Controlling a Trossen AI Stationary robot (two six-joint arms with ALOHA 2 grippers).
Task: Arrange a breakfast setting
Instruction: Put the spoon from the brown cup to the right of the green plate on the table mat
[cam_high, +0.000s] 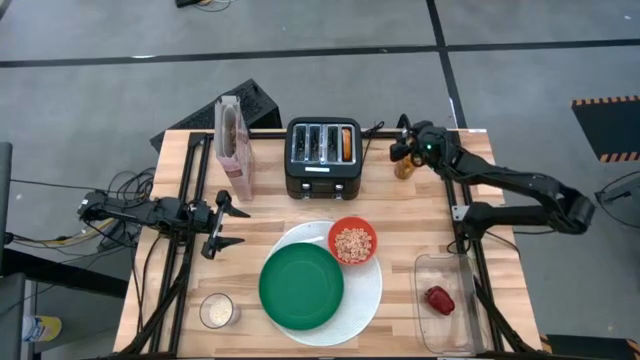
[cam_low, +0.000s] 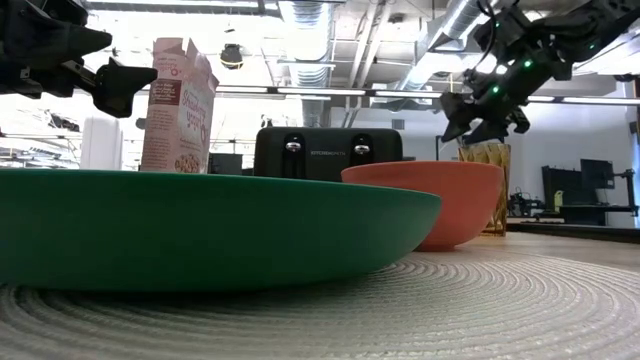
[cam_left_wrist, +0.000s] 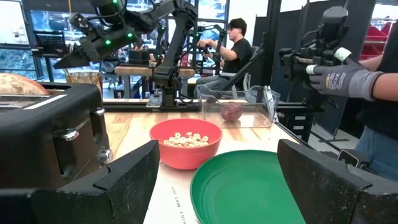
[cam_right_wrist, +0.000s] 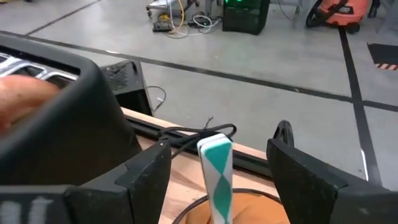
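Fingers (cam_right_wrist: 311, 177) of the right gripper (cam_right_wrist: 217, 171) were spread, straddling the upright teal-and-white-handled spoon (cam_right_wrist: 215, 169) directly below; left gripper (cam_high: 222, 226) idle, released.

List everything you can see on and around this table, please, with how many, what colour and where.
White placemat: one, table front, under the green plate and red bowl.
Green plate: one, on white placemat.
Red bowl: one, cereal inside, on white placemat's back edge.
Toaster: one, black, back centre.
Bagel: one, brown, in the toaster's right slot.
Carton: one, pink-white, left of toaster.
Clear tub: one, front right.
Red food item: one, inside tub.
Small cup: one, clear, front left.
Amber glass: one, back right.
Spoon handle: one, teal-white, in glass.
Left gripper: open, table's left.
Right gripper: open, over glass.
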